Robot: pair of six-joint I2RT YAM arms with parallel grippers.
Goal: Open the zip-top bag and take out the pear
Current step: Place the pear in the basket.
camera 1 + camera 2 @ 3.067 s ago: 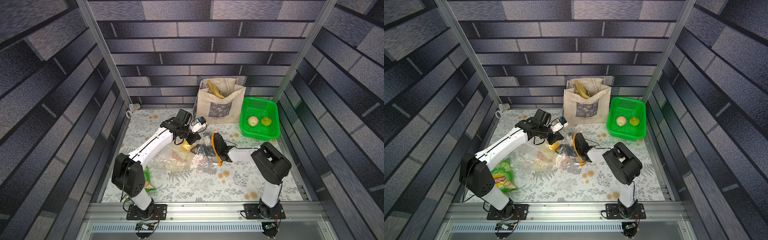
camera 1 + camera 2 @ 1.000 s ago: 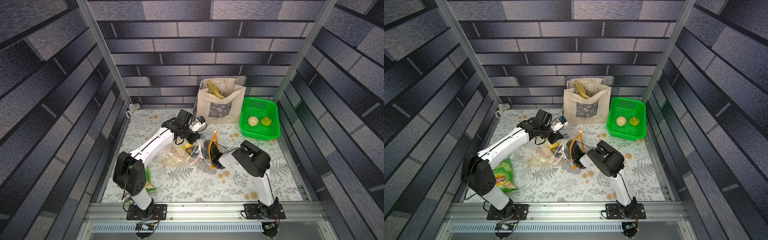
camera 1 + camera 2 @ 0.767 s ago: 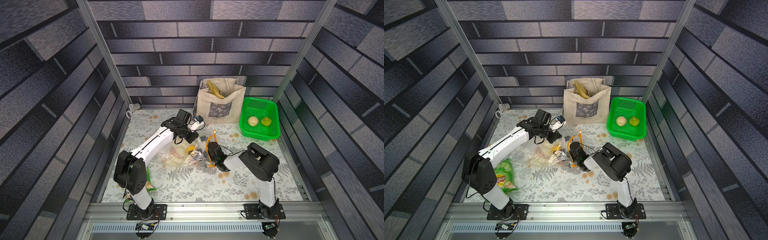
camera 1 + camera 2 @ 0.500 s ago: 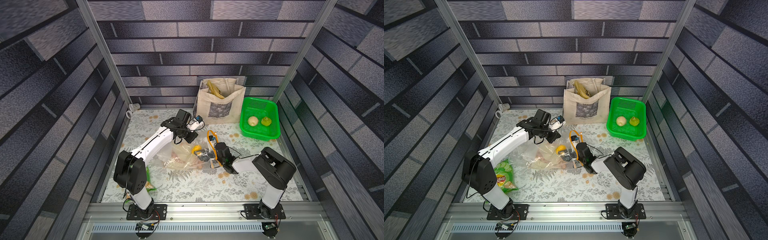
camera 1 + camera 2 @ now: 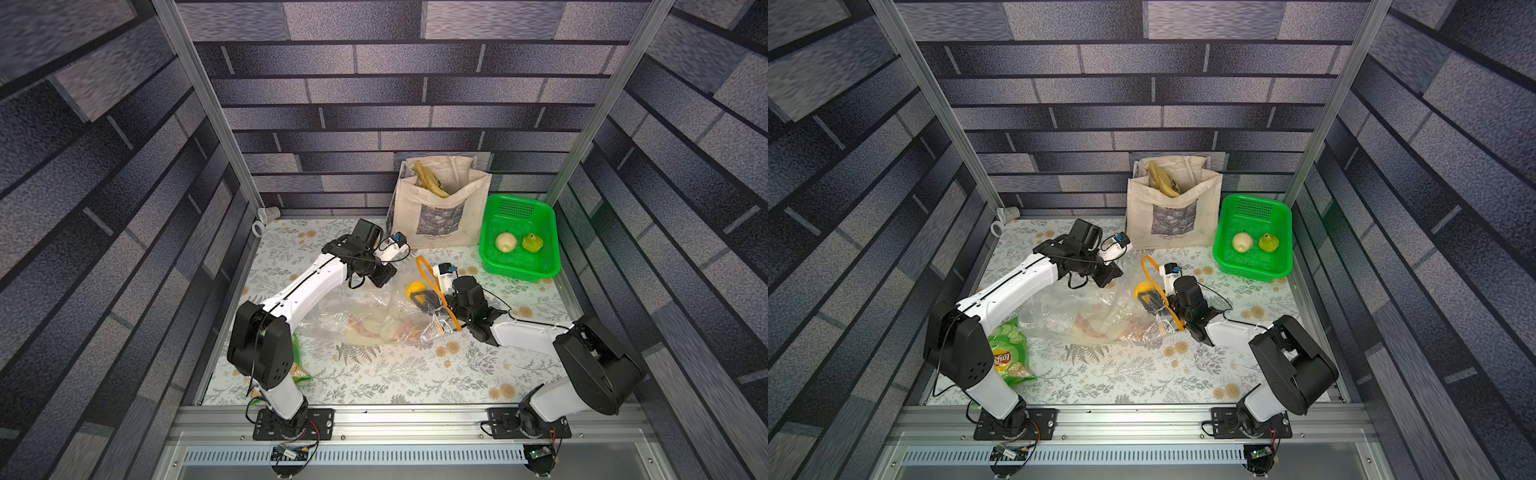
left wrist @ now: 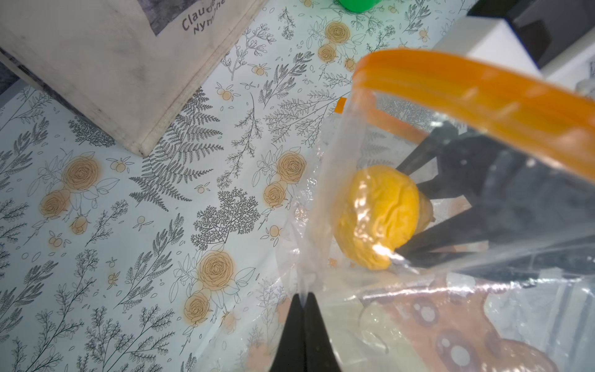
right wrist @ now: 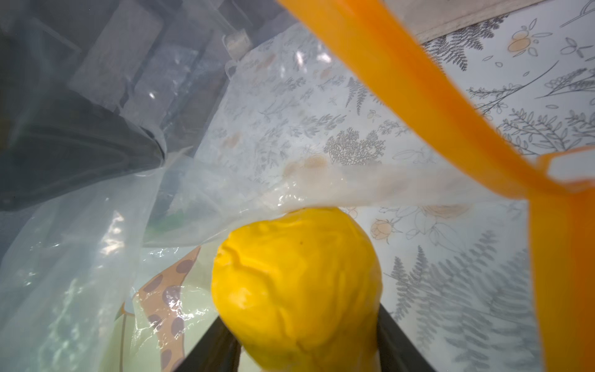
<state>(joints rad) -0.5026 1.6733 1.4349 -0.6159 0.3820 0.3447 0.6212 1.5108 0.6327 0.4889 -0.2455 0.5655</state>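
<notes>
Clamping the pear [image 7: 296,273] is the right end effector [image 7: 301,312] (inside zip-top bag [image 5: 361,316])

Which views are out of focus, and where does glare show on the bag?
Right wrist view: the zip strip is near and blurred, the pear sharper. Left wrist view: the strip is soft too; white glints sit on the bag over the pear. Both top views: sharp.

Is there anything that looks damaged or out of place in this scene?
The yellow pear held by the right hand looks wrinkled and dented, not smooth. The green crisp packet lies close by the left arm, near its base, partly hidden by it.
</notes>
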